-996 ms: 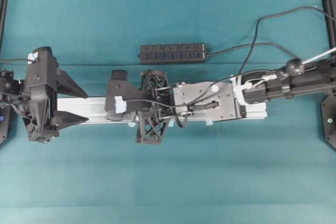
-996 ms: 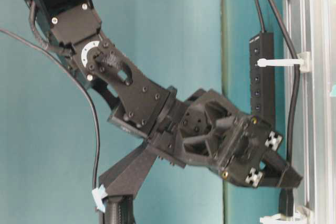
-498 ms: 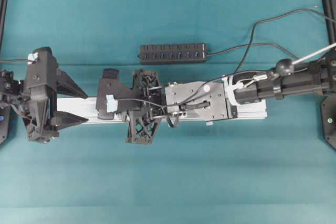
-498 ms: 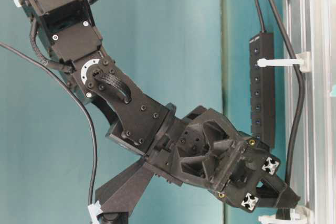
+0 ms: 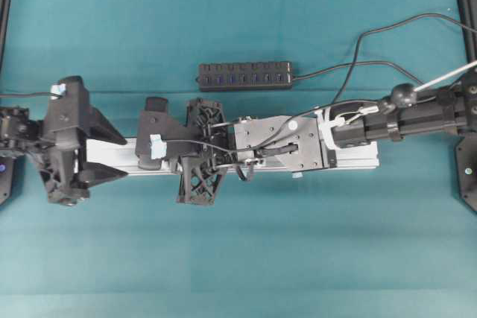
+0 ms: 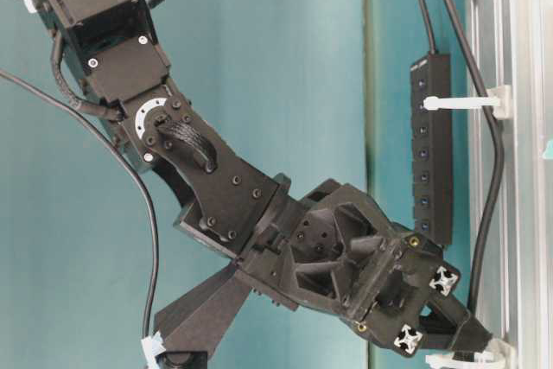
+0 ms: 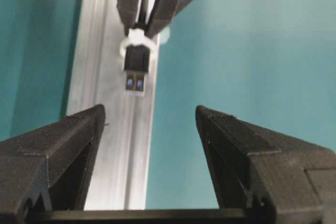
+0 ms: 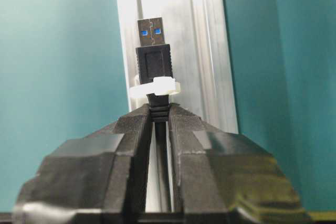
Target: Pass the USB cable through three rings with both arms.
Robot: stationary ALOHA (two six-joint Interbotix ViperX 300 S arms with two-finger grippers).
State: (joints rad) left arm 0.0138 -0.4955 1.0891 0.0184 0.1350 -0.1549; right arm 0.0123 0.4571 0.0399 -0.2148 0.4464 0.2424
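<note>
The USB cable's plug point(image 8: 153, 51) pokes through a white ring point(image 8: 154, 87) on the aluminium rail point(image 8: 205, 51), blue-tipped connector clear on the far side. The right end effector point(image 8: 158, 116) is clamped tight on the cable just behind that ring, feeding it straight along the rail. Facing it, the left end effector point(image 7: 149, 121) hangs spread wide, plug point(image 7: 136, 72) centred between its fingers, apparently lined up to take the handover. A black USB hub point(image 5: 245, 75) lies beyond the rail on the teal counter point(image 5: 238, 258).

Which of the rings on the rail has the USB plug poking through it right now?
The ring right at the right pincer's tips; the plug sticks out past it. The other ring visible up the rail holds only cord.
</note>
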